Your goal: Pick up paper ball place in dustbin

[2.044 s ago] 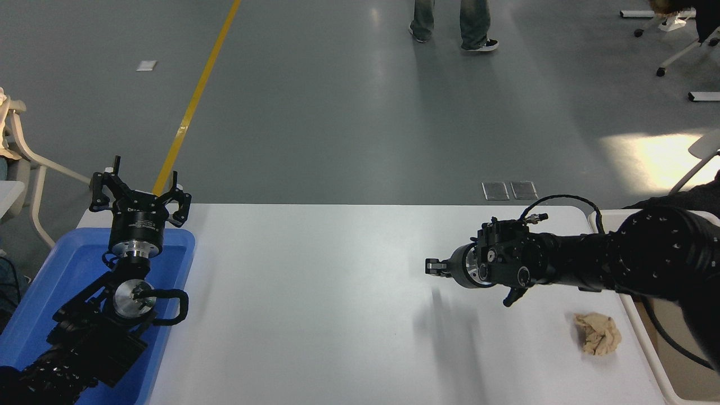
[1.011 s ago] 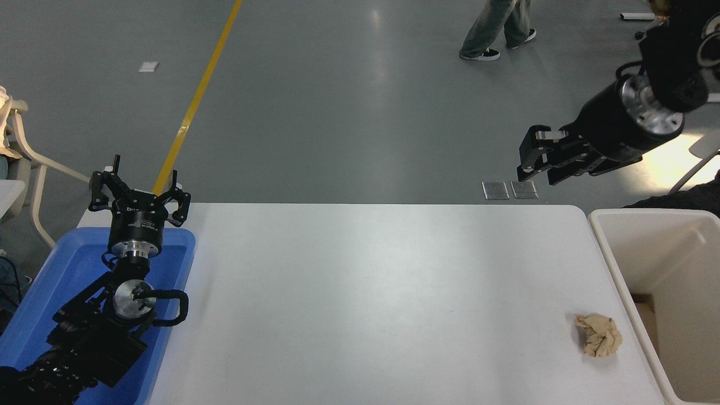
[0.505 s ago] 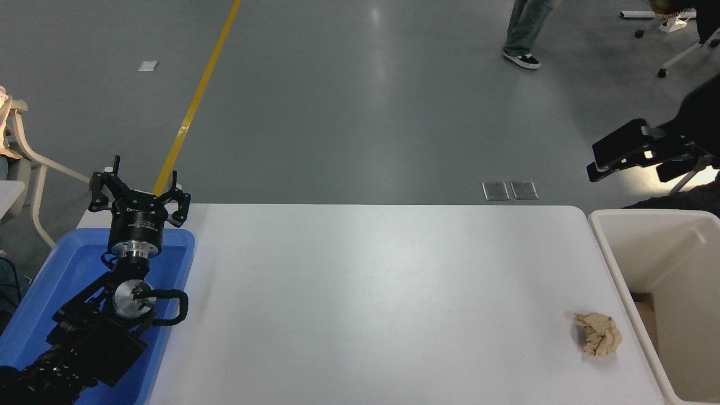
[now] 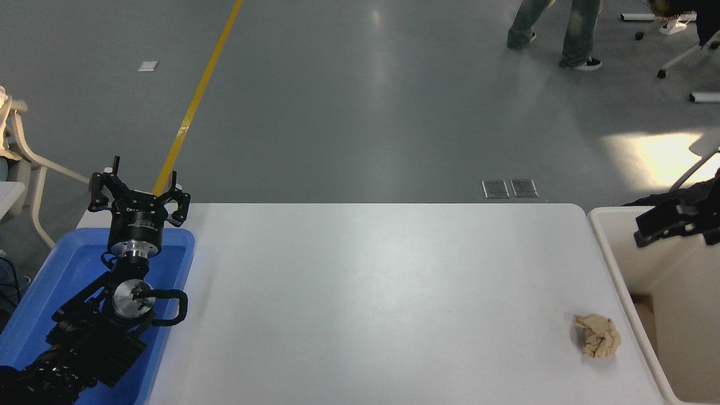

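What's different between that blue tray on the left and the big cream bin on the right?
The blue tray is shallow and bright blue; the dustbin is deep, with cream-white walls. The parked left arm lies over the tray, its claw at the tray's far end; the right claw hangs over the dustbin. Both are rectangular plastic, flanking the table.

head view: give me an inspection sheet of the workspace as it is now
surface: white table, bare but for the ball
job's things: paper ball near the right edge, ungripped; dustbin beside that edge
clutter: blue tray at left
grippers: left gripper parked over the tray, open; right gripper above the dustbin, fingers unclear
cables: black loop on the left arm
surroundings: person's legs, chairs, yellow floor line
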Robot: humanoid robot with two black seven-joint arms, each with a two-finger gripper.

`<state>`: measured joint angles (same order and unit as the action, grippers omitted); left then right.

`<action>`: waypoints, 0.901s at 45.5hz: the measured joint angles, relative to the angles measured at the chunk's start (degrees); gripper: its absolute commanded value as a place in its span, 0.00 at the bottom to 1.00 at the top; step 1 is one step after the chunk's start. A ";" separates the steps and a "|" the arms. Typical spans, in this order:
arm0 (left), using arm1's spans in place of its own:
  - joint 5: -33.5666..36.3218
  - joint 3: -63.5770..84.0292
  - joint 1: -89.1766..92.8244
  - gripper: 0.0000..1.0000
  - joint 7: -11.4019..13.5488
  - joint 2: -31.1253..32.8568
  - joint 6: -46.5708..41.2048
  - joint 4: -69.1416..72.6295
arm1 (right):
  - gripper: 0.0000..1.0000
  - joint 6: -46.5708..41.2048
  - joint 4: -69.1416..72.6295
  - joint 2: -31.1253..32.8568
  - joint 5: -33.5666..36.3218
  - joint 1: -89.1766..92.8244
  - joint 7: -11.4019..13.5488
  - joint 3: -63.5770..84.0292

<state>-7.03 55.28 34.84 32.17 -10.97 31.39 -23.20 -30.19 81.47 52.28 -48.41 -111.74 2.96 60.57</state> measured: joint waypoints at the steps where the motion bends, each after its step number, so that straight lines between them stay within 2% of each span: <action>1: 0.01 0.00 0.00 0.99 0.00 0.00 0.00 0.00 | 1.00 0.37 -0.42 0.06 -0.39 1.10 0.01 -0.54; 9: 0.00 0.00 0.03 0.99 0.00 0.01 0.00 -0.01 | 1.00 4.49 -6.93 0.13 -4.64 17.00 -0.04 -10.73; 21: 0.01 0.00 0.01 0.99 0.00 0.00 0.00 0.00 | 1.00 10.48 -13.09 -1.96 -7.01 36.05 -0.05 -24.00; 41: 0.00 0.06 0.05 0.99 0.00 -0.01 -0.02 0.00 | 0.98 18.09 -20.36 -7.34 -7.55 50.90 0.00 -31.86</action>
<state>-7.04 55.34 34.89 32.17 -10.98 31.37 -23.20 -12.10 61.12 44.94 -55.96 -60.83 2.96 28.71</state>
